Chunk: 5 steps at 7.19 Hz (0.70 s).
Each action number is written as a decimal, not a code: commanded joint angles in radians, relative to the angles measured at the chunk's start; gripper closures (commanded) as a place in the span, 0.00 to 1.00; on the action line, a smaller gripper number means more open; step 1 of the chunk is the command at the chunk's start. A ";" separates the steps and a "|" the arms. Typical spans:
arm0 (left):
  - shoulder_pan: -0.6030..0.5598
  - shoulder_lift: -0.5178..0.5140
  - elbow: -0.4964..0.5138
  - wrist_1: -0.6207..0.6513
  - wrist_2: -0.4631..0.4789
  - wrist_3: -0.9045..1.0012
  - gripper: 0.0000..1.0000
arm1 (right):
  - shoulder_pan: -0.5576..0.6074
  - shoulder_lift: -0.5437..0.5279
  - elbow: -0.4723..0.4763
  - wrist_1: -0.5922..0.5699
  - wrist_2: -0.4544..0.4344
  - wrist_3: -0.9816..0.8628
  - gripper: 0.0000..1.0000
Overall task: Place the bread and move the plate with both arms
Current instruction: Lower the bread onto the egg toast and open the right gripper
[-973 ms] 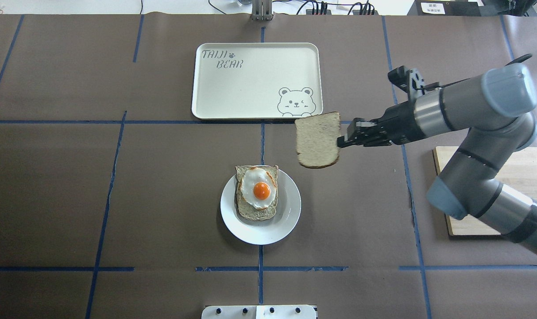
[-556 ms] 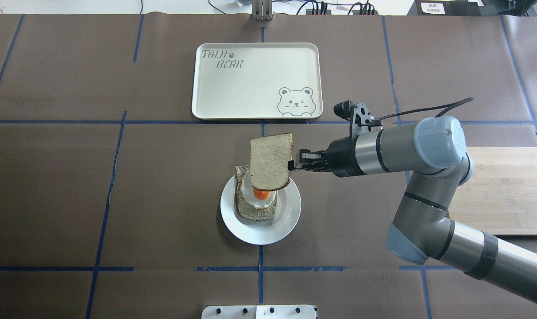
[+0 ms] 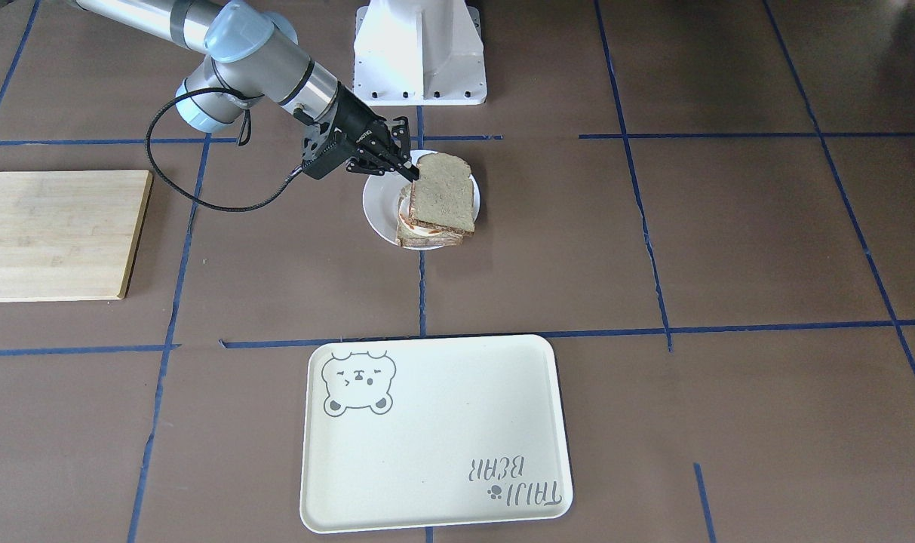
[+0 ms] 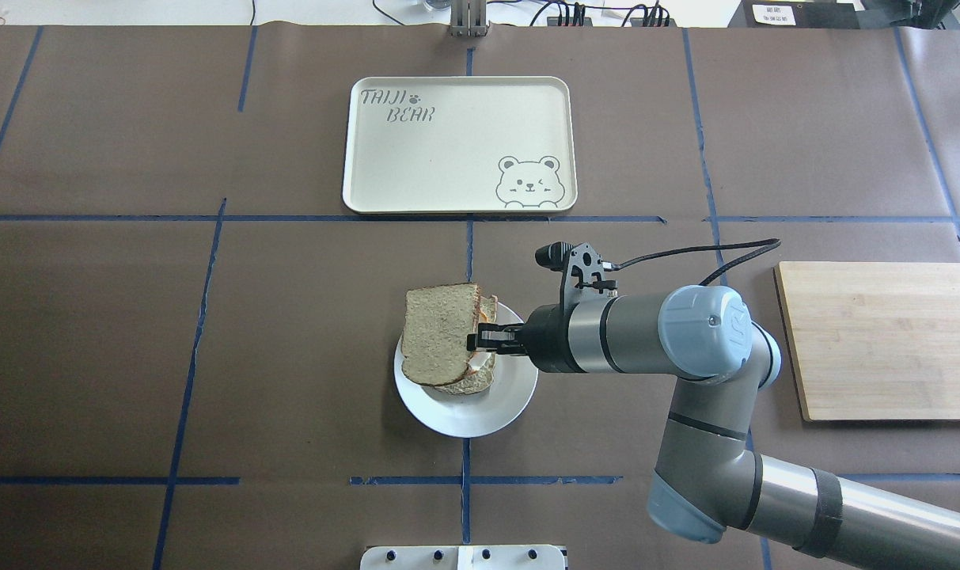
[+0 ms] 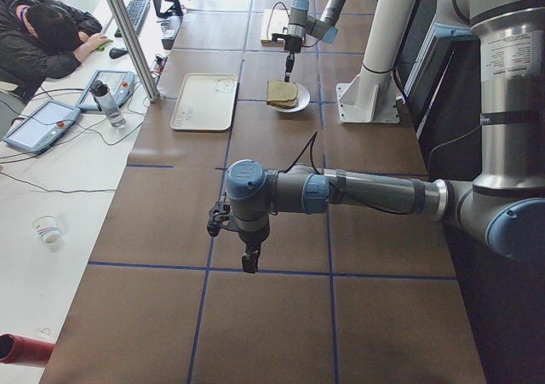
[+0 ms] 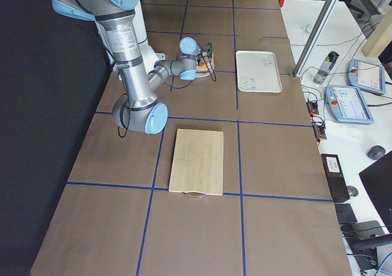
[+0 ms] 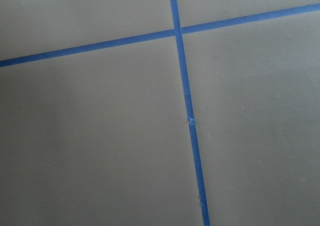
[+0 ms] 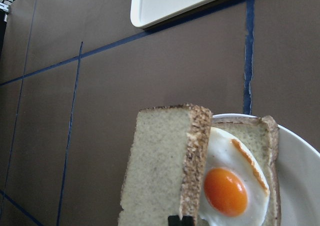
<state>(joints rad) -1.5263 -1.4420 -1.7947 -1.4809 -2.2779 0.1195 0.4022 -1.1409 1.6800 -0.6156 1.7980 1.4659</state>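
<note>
From across the table, you see the right arm (image 3: 261, 49) reaching in from the upper left; its right gripper (image 3: 410, 172) is clamped on the edge of the bread (image 3: 443, 202) that faces the arm; the bread sits over the egg-topped slice (image 3: 425, 240) on the plate (image 3: 378, 210), and you cannot tell whether the two slices touch; the tray (image 3: 434, 437) lies well apart toward the camera, the wooden board (image 3: 53, 234) well apart at the view's left.

In the overhead view, the bread is tilted and set toward the plate's left side, one corner overhanging the rim; part of the egg-topped slice shows beneath it.

From the table's left end, the left arm (image 5: 375, 192) stretches low over the table cover (image 5: 281, 333); its left gripper (image 5: 248, 260) points down, well apart from the plate; you cannot tell whether its fingers are apart or together.

From the right end, bread and plate are too small to read.

The left wrist camera shows only table cover and crossing tape lines (image 7: 182, 85).

The right wrist camera shows the bread's crust edge-on; the fried egg (image 8: 232, 186) lies partly beneath it, on the lower slice.
</note>
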 commanded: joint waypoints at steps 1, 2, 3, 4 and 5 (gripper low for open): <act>0.000 -0.003 0.000 0.001 0.000 0.000 0.00 | -0.005 -0.005 -0.019 -0.001 -0.019 -0.007 1.00; 0.002 -0.003 0.000 0.001 0.000 0.000 0.00 | 0.001 -0.006 -0.017 -0.001 -0.020 -0.009 1.00; 0.003 -0.003 0.000 0.001 0.000 0.000 0.00 | 0.004 -0.016 -0.017 0.000 -0.020 -0.009 1.00; 0.005 -0.005 -0.002 -0.001 0.000 -0.001 0.00 | 0.006 -0.029 -0.016 0.005 -0.023 -0.009 1.00; 0.005 -0.005 0.000 0.001 0.000 -0.001 0.00 | 0.006 -0.034 -0.013 0.007 -0.026 -0.009 0.99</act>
<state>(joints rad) -1.5225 -1.4460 -1.7954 -1.4809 -2.2780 0.1187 0.4069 -1.1656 1.6646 -0.6119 1.7754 1.4574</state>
